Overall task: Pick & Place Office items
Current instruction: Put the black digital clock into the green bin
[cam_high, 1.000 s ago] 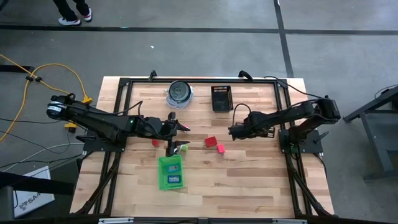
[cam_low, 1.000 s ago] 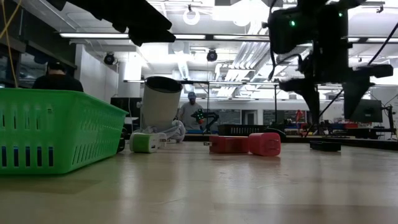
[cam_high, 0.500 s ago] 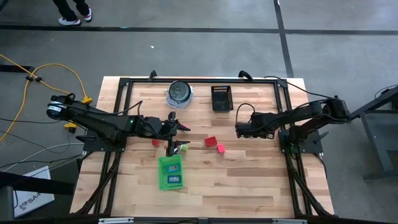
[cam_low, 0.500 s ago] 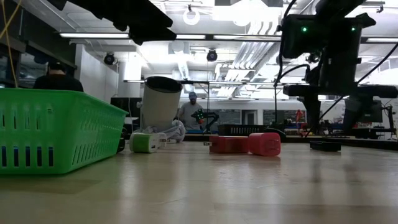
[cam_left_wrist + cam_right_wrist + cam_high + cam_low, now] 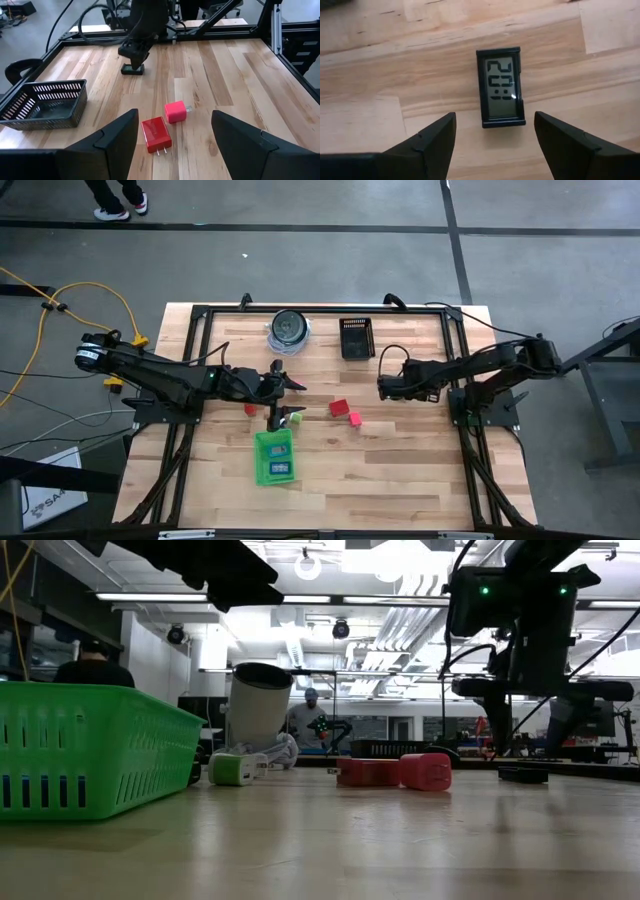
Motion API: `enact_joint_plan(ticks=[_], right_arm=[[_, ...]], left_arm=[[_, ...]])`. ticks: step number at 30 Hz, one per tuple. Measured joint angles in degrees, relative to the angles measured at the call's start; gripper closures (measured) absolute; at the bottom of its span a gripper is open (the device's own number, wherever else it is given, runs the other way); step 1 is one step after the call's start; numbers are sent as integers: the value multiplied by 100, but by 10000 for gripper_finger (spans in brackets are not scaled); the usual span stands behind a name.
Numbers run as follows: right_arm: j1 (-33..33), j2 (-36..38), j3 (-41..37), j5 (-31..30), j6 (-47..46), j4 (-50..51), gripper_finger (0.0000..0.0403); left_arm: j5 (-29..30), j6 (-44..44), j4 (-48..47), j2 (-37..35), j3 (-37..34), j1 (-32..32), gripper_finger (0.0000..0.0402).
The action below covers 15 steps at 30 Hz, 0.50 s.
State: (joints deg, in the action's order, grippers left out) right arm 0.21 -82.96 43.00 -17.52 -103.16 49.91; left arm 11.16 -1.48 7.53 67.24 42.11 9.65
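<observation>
The right gripper (image 5: 495,137) hangs with jaws wide and empty over a small black digital clock (image 5: 501,87) lying flat on the bench; its display digits are clear but turned sideways. The left gripper (image 5: 175,132), jaws also apart and empty, points at a red block (image 5: 156,134) and a pink block (image 5: 175,111) mid-bench. Near the far edge stand a black mesh basket (image 5: 355,337) and a round container (image 5: 289,328). The green tray (image 5: 274,456), toward the near edge, holds blue pieces (image 5: 281,470).

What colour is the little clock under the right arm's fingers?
The little clock is black with a grey screen showing dark digits. The right wrist view shows it best.
</observation>
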Motion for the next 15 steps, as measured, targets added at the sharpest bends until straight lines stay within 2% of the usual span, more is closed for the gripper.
enact_joint_plan(ticks=[6,15], right_arm=[[0,-361,0,116,-59,-118,147],[0,-440,-2,126,-74,-148,147]], left_arm=[[0,0,2,0,0,2,156],[0,0,9,0,0,1,156]])
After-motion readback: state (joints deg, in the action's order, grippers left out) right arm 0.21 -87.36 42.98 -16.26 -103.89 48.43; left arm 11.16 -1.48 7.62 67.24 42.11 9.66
